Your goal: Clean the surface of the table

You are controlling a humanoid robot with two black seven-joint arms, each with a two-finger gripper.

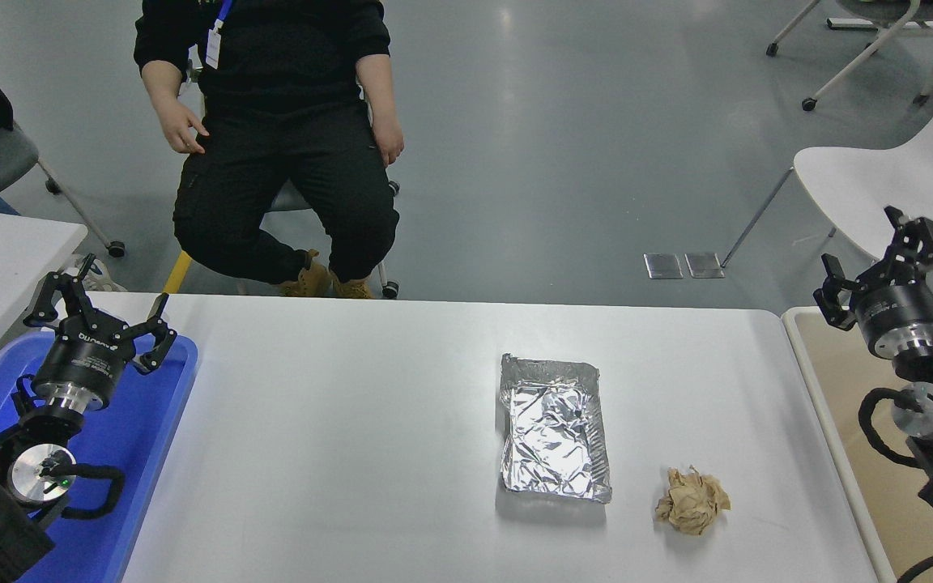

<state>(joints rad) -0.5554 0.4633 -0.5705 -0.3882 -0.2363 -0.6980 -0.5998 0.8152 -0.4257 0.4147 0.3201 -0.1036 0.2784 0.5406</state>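
The white table surface (353, 421) fills the middle of the view, with a crinkled foil tray (554, 429) sitting right of center and a crumpled brown paper ball (692, 502) just off its near right corner, not touching it. Left claw (98, 312) is parked over the blue plastic tray (151, 437) at lower left, fingers spread apart. Right claw (888, 255) hangs off past the surface's right edge over a beige tray (847, 380) — fingers spread too, nothing in them.

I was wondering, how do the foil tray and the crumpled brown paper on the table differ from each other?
The foil tray is shiny silver, while the crumpled brown paper is dull tan. The foil tray is a flat, open rectangle; the paper is a rough ball. The tray is clearly the larger, and it lies farther from the robot than the paper. Both rest untouched on the table surface, apart from each other and from both grippers.
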